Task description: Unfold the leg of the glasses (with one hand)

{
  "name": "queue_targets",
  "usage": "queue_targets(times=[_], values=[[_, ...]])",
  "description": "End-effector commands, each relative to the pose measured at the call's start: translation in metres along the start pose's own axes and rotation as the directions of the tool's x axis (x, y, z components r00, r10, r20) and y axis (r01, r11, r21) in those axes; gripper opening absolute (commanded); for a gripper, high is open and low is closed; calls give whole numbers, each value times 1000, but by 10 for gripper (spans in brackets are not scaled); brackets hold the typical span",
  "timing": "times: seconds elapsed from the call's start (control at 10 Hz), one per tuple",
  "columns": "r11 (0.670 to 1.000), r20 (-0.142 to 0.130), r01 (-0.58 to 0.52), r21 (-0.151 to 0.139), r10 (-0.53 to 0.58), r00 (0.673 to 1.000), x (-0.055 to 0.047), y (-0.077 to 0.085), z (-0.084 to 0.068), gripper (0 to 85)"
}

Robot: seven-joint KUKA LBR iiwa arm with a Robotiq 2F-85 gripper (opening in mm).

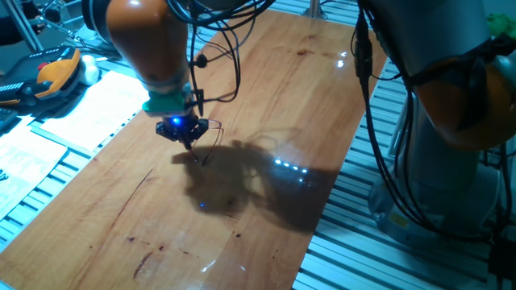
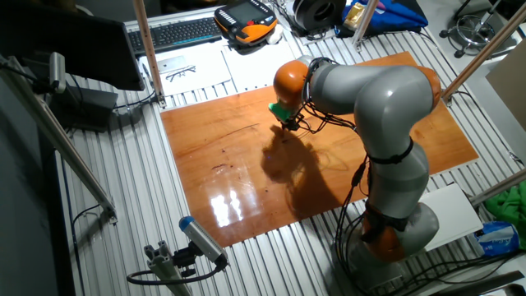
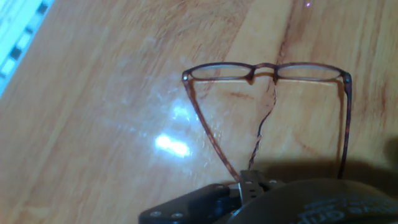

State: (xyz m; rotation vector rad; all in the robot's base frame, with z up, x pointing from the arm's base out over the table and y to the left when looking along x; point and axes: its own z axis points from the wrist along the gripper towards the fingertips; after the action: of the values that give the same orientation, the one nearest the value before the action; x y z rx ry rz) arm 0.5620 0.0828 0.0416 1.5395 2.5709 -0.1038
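- The glasses (image 3: 266, 71) sit on the wooden surface (image 3: 112, 112) directly ahead of the hand in the hand view, front frame running across the far side, both lenses facing away.
- The right-side leg (image 3: 346, 124) runs straight back from its hinge toward the camera, and appears fully swung out.
- The left-side leg (image 3: 211, 134) angles from its hinge inward toward the middle, ending at the hand (image 3: 249, 185); its tip looks to rest beside the small metal finger (image 3: 250, 184), though the contact itself is half hidden by the hand's black body.
- Judging by that slant, this leg is well off the frame but not yet square to it, so the unfolding seems largely done, with the last part of the swing outward left.
- The hand looks closed beside the leg tip; how its jaws stand cannot be told for certain.
- In one fixed view the hand (image 1: 187, 135), blue light glowing, hovers low over the surface (image 1: 266, 97) with the glasses (image 1: 203, 149) a thin outline beneath; in the other fixed view they are too small to make out.
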Motion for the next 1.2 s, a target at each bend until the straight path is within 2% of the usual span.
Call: queue_targets(times=[0.0, 0.3, 0.4, 0.5, 0.6, 0.7, 0.9, 1.1], values=[[1000, 6, 23, 20, -23, 1000, -1, 0, -1, 0], [992, -7, 99, 77, -99, 995, -15, 1, -5, 0], [992, -9, 104, 77, -103, 995, -19, 1, -4, 0], [992, 0, 101, 78, -101, 995, -21, 1, -2, 0], [993, 9, 90, 77, -91, 996, -22, 1, -2, 0], [993, 6, 84, 88, -85, 996, -22, 1, -2, 0], [994, -12, 64, 94, -63, 998, -20, 1, -2, 0], [994, -18, 58, 92, -56, 998, -15, 1, -2, 0]])
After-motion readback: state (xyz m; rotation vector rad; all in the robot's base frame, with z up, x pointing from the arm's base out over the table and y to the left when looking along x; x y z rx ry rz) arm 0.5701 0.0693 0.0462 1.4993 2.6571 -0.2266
